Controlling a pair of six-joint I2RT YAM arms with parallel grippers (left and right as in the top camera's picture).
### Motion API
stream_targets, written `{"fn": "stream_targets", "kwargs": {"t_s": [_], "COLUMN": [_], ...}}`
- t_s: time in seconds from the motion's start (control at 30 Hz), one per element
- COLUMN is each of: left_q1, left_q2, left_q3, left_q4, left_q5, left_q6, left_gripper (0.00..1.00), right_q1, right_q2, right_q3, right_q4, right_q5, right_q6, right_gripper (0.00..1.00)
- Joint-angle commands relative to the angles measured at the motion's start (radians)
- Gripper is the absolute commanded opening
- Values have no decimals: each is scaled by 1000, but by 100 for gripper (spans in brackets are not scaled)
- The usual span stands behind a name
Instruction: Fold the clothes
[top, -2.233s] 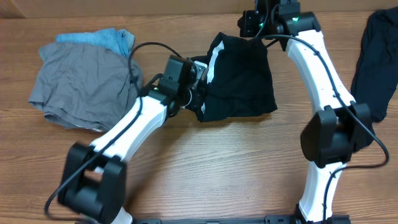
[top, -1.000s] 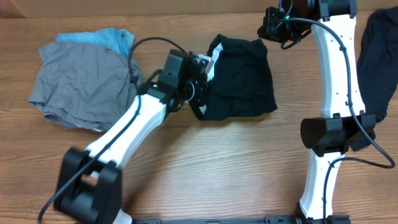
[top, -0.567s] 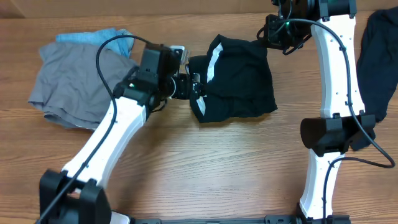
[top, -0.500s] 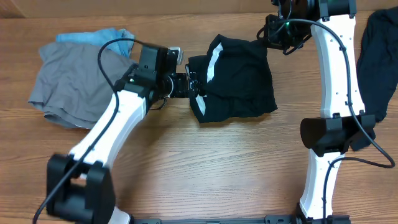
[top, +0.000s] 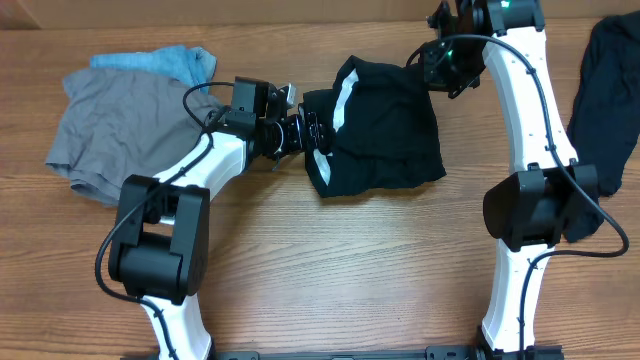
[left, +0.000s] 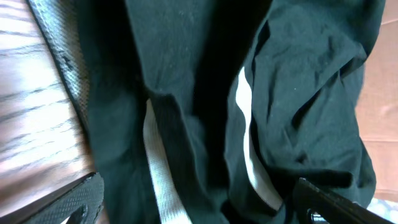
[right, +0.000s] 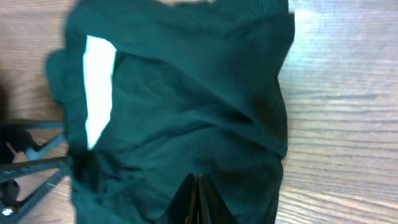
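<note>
Main garment: a black shorts-like cloth garment (top: 385, 130) lies crumpled on the brown wood-grain table (top: 330, 270), stretched between the two grippers.

Labels and writing: a white strip (top: 343, 100) runs down the garment on the side nearest the left gripper. The left wrist view shows it as two pale bands among black folds. Any print on it is too blurred to read.

Left gripper (top: 306, 135): its fingers (left: 74, 202) are spread wide apart. The garment's near edge lies in the gap between them, with the folds and pale bands just ahead of the tips.

Right gripper (top: 430, 65): it sits at the garment's corner farthest from the left gripper. Its fingers (right: 196, 196) are drawn together, empty, above the black cloth there.

Other clothes: a rumpled grey cloth garment (top: 130, 135) is heaped behind the left gripper, beside that arm. A light-blue cloth garment (top: 160, 60) peeks out along the grey one's far edge. A dark cloth garment (top: 605, 90) lies well apart, outside the right arm.
</note>
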Motion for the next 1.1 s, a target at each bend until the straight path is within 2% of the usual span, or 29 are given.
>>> {"fn": "stream_targets", "kwargs": {"t_s": [0.0,0.27,0.6,0.83,0.9,1.07], "left_q1": [-2,3,29,114,106,50], "left_q2": [39,39,25,4,4,11], "left_q3": [3,3,8,8,7,7], "left_q4": [49,92,109,-31,-45,-34], "left_q5": [106,182,190,70,58,-34], "left_q6": [-25,-25,-9,-6,25,16], "left_gripper": [100,100,100,100,100,100], "right_q1": [-23,-110,-106,-106,-105,-105], "right_q2": [-12,-12,-10,-10,-10,-10], "right_q3": [-60,-213,-365,-378,-378,-378], "right_q4": [47,101,206,211,214,217], "right_q5": [14,29,28,28,28,-5], "right_q6": [-6,-5,-5,-5,-5,-5], "right_gripper": [4,4,4,4,4,4]}}
